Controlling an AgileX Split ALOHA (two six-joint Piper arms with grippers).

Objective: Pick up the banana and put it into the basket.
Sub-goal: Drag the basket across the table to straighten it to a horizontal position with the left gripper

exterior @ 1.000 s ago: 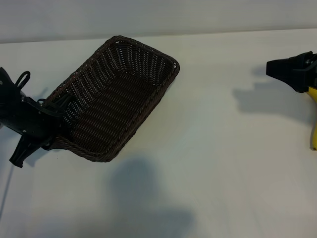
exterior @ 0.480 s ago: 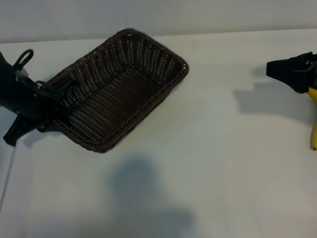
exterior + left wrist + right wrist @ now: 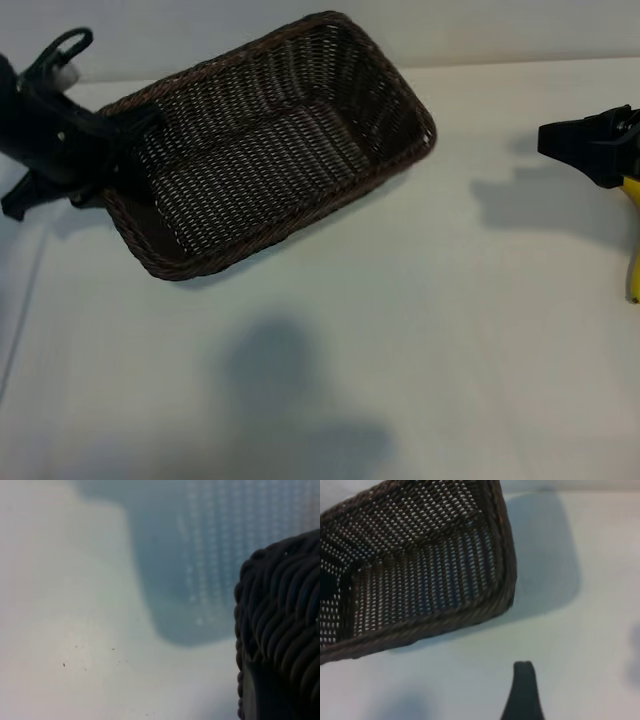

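The dark brown woven basket [image 3: 375, 95] hangs tilted above the white table, and its far corner rises past the table's back edge. My left gripper [image 3: 108, 160] is shut on the braided rim of its left short end; that rim [image 3: 282, 615] fills one side of the left wrist view, with the basket's shadow on the table beneath. At the far right my right gripper [image 3: 548, 140] hovers open, one black finger [image 3: 522, 692] over bare table, facing the basket [image 3: 425, 575]. The yellow banana [image 3: 633, 250] shows as a strip at the right edge, just below that gripper.
White tabletop [image 3: 420, 330] stretches between the basket and the right gripper. A broad dark shadow [image 3: 290, 400] lies on the near middle of the table. A pale wall runs behind the table's back edge.
My left gripper has risen and swung the basket up, toward the back and to the right, turning it. The right gripper and banana have not moved.
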